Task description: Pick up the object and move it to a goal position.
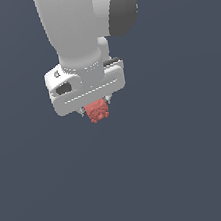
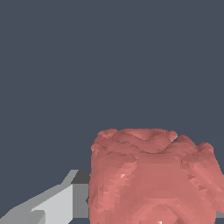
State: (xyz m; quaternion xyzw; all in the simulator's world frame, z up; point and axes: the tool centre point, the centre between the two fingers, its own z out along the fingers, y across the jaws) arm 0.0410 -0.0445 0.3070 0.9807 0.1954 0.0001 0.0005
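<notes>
Matte red-pink and knobbly, the object (image 1: pixel 98 110) hangs pinched in my gripper (image 1: pixel 96 107) beneath my smooth white hand, with plain slate-grey all around in the exterior view. At the wrist, its bumpy, faceted bulk (image 2: pixel 153 177) presses against one grey finger (image 2: pixel 65 203).

No readable text, labels, brand marks, numbers or signs appear in either view. In the exterior view, the white gripper (image 1: pixel 97 106) housing and the arm above it are plain, with no lettering. The knobbly red-pink object (image 1: pixel 98 111) is likewise unmarked, and the wrist view shows only its bare bumpy surface (image 2: pixel 151 177) beside a plain grey finger (image 2: pixel 57 203).
</notes>
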